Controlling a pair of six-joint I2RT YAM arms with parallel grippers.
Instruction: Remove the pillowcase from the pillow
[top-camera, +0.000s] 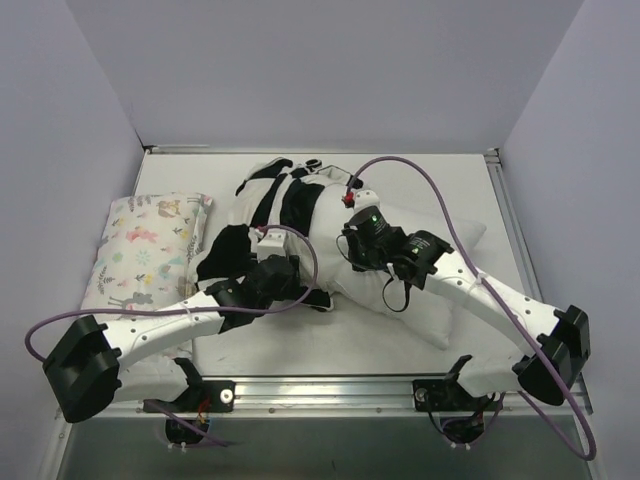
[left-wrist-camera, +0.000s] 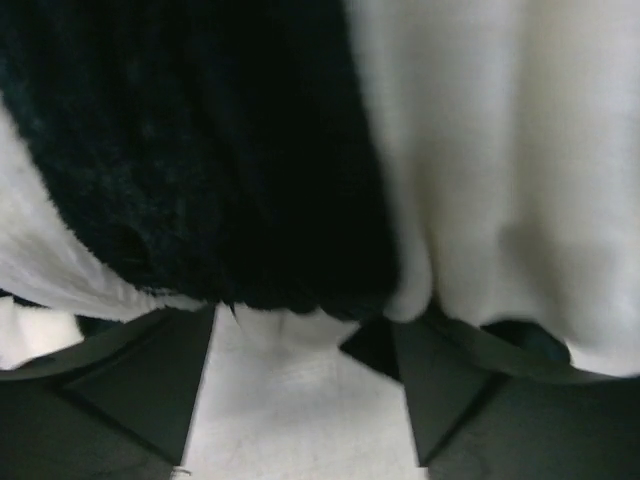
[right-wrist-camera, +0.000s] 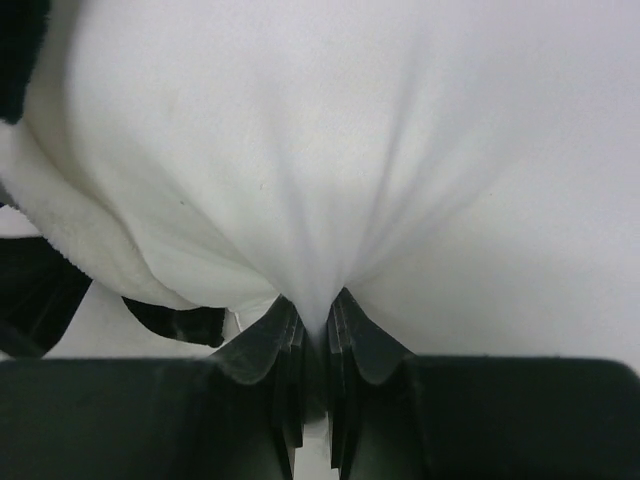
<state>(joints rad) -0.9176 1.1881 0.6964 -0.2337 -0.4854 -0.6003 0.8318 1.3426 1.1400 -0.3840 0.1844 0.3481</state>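
Note:
The black and white checkered pillowcase (top-camera: 268, 200) lies bunched at the table's middle, still over the left end of the plain white pillow (top-camera: 440, 290), which stretches to the right. My left gripper (top-camera: 265, 258) is open, its fingers (left-wrist-camera: 150, 385) spread just below the pillowcase's fuzzy black and white edge (left-wrist-camera: 200, 150), with bare table between them. My right gripper (top-camera: 348, 258) is shut, pinching a fold of the smooth white pillow (right-wrist-camera: 400, 150) between its jaws (right-wrist-camera: 313, 305). The pillowcase's edge (right-wrist-camera: 60, 240) shows at the left of the right wrist view.
A pastel floral, deer-print pillow (top-camera: 150, 250) lies at the left side of the table, close to my left arm. Grey walls enclose the table on three sides. A purple cable (top-camera: 440, 200) arcs above my right arm.

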